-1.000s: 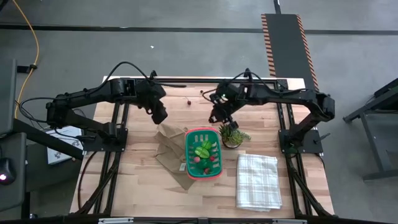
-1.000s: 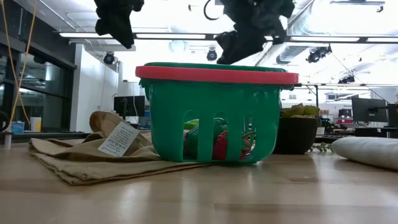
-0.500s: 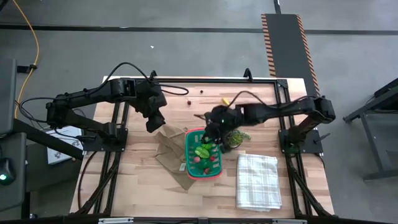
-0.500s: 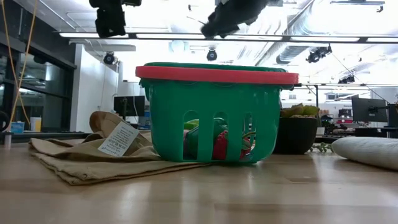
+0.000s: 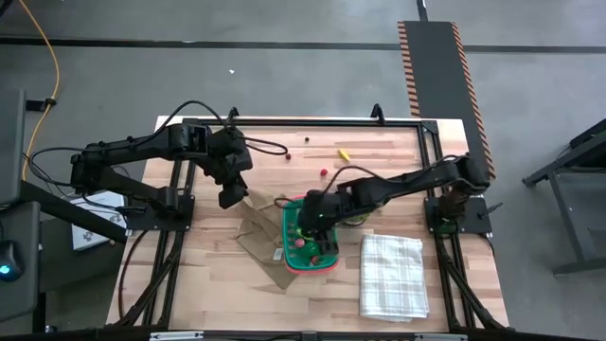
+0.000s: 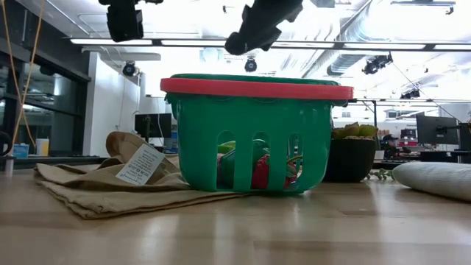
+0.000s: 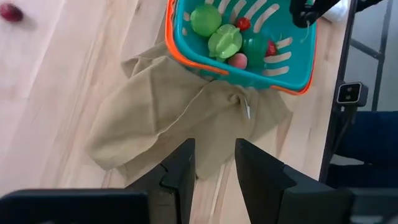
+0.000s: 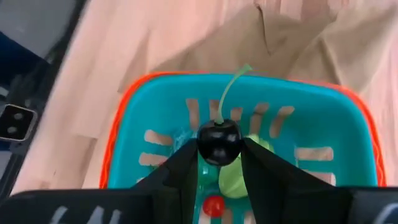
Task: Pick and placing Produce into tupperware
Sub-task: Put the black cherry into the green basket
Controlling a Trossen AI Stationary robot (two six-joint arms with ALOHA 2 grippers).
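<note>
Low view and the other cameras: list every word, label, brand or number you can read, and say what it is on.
White tag on the brown paper bag: printed lines, too small to read.
Teal basket: no lettering visible.
White checked cloth: no text.
Striped ramp beyond the table: hazard stripes along its edges only, no words.
Nothing else legible in any view.

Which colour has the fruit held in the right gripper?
Black, a cherry with a green stem, best seen in the right wrist view.
</note>
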